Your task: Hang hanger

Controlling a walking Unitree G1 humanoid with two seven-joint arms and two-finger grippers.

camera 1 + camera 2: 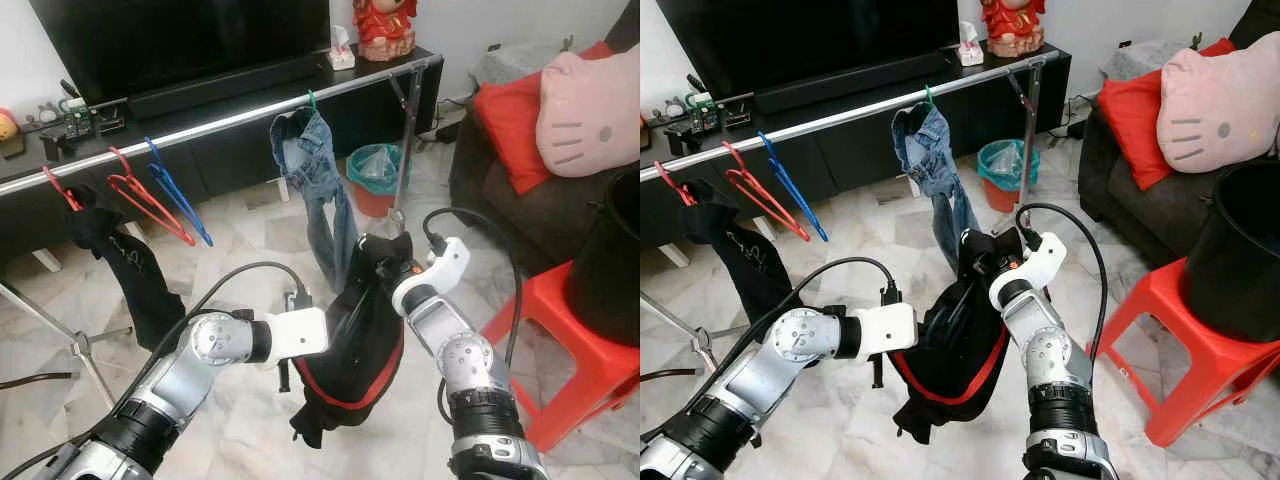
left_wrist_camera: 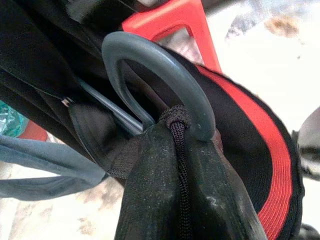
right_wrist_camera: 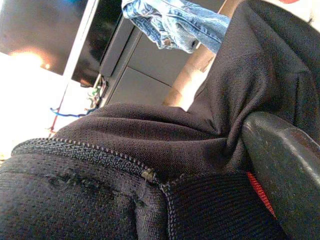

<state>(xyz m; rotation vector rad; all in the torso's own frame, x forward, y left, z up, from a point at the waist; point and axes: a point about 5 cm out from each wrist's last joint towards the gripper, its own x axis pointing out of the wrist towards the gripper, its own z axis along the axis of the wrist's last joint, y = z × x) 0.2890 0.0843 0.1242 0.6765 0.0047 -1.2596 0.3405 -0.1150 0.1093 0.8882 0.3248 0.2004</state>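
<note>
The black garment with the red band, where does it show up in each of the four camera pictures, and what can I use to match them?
Left eye view: black garment at lower centre, between both arms.
Right eye view: lower centre, slightly further left.
Left wrist view: around the grey hanger hook, red band on one side.
Right wrist view: dark fabric close up.
Shared landmark: the hanging jeans, also in the right wrist view.

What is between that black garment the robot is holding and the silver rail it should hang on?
Mostly the hanging jeans. The jeans already hang from the rail just above the black garment, so the free stretch between them and the blue hanger looks easier.
</note>
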